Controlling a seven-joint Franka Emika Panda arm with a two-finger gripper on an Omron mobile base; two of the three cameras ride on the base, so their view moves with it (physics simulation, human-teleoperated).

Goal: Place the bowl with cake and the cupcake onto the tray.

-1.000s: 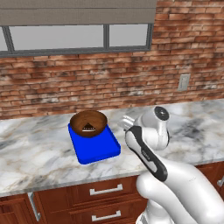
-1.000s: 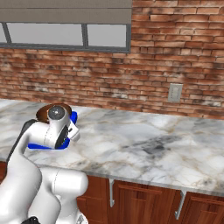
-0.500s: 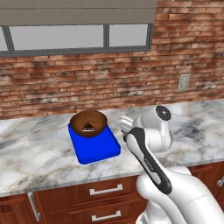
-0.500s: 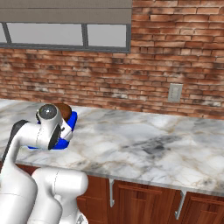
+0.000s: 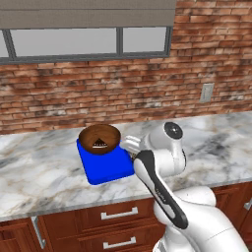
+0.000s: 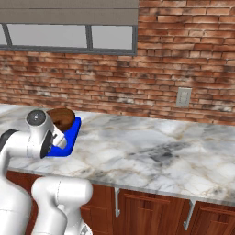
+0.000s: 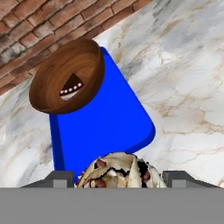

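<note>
Cupcake [image 7: 118, 171] sits clamped between the gripper [image 7: 119, 177] fingers just beside the tray's [image 7: 109, 127] near right corner, apparently for placing, while the bowl [image 7: 65, 78] occupies the tray's far end.

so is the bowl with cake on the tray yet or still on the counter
On the tray. The bowl with cake sits at the far end of the blue tray, against the brick wall; the hand view shows the same.

Red brick wall [image 5: 147, 93], grey window [image 5: 88, 42], marble counter [image 6: 151, 151], wooden drawers [image 5: 98, 221]
</note>
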